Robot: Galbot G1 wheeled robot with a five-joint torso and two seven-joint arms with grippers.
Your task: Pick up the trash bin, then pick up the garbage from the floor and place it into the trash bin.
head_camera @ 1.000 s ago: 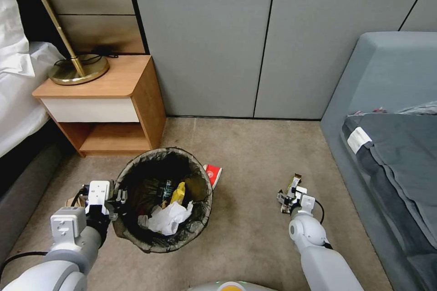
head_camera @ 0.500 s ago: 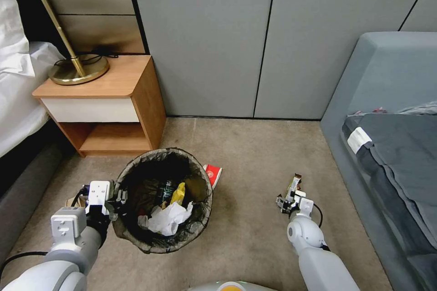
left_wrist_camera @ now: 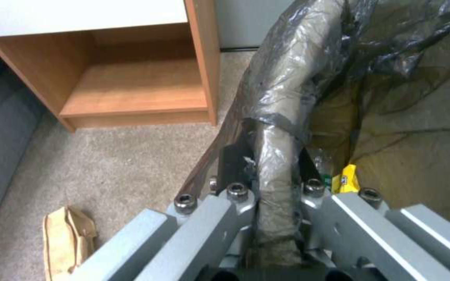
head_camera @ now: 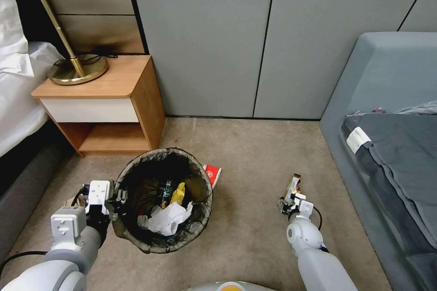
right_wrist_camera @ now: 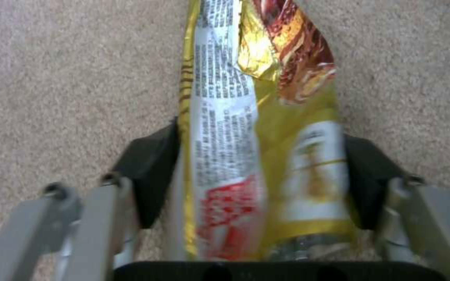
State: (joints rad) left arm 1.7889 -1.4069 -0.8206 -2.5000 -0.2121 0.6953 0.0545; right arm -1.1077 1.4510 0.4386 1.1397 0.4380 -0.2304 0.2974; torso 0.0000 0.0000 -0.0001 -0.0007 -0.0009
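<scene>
Right gripper drawn back a little toward the robot, snack wrapper between its pads; left gripper unchanged on the bin rim.

Compared with a second ago, the right gripper [head_camera: 290, 203] sits slightly nearer the robot's base on the carpet [head_camera: 255, 154], at about 3 o'clock from the trash bin [head_camera: 136, 236] and well apart from it. Its pads [right_wrist_camera: 152, 171] are closing on both sides of the yellow snack wrapper [right_wrist_camera: 266, 148], which sticks out toward 12 o'clock from the gripper. The left gripper [left_wrist_camera: 266, 195] stays clamped on the bag-covered rim at the bin's 9 o'clock edge. Inside the bin lie a crumpled tissue [head_camera: 168, 218], a yellow wrapper [head_camera: 178, 193] and a bottle [head_camera: 165, 189]. A red carton [head_camera: 213, 173] lies touching the bin at 2 o'clock; a brown paper bag [left_wrist_camera: 68, 238] lies on the carpet beside the left arm.
</scene>
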